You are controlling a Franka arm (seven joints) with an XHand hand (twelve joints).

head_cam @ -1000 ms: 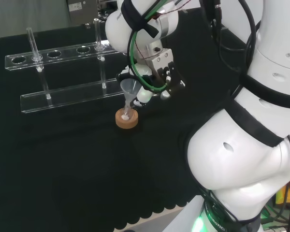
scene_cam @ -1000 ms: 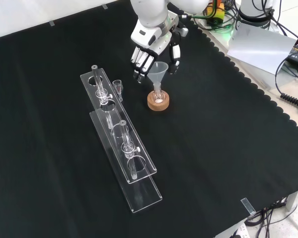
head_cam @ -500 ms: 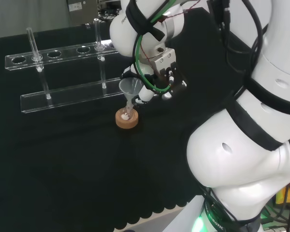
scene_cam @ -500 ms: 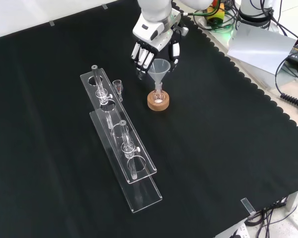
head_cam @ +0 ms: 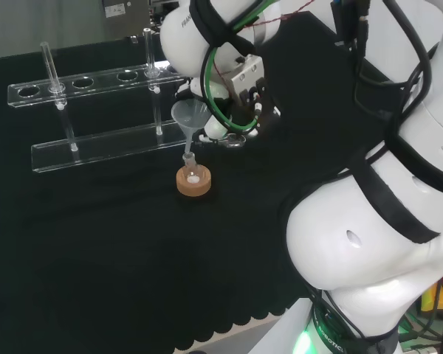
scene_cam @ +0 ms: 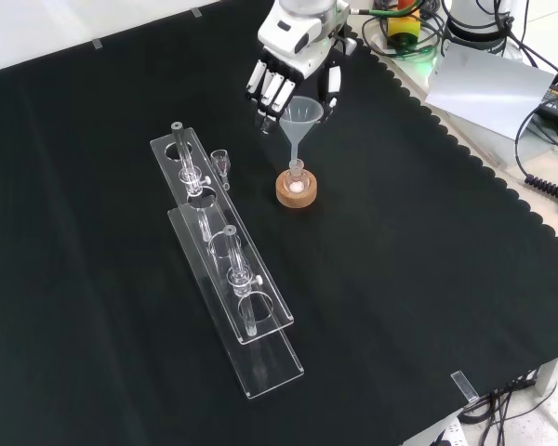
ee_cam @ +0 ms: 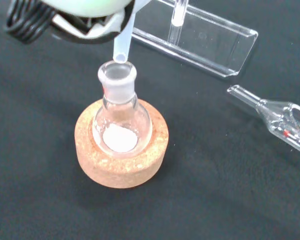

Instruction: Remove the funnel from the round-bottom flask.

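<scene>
Hand [scene_cam: 293, 74] fingers are curling round the funnel [scene_cam: 299, 119], near the top middle of the front view. The funnel's tip is sitting just at the mouth of the round-bottom flask [ee_cam: 121, 115] — nearly out. The flask is resting in its cork ring [ee_cam: 121, 155] on the surface. Lifting straight up looks best, so the tip is not bumping the flask's neck.

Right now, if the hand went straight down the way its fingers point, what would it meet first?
Probably the flask on its cork ring: the funnel that the hand holds hangs just above the neck. Depth is uncertain.
</scene>
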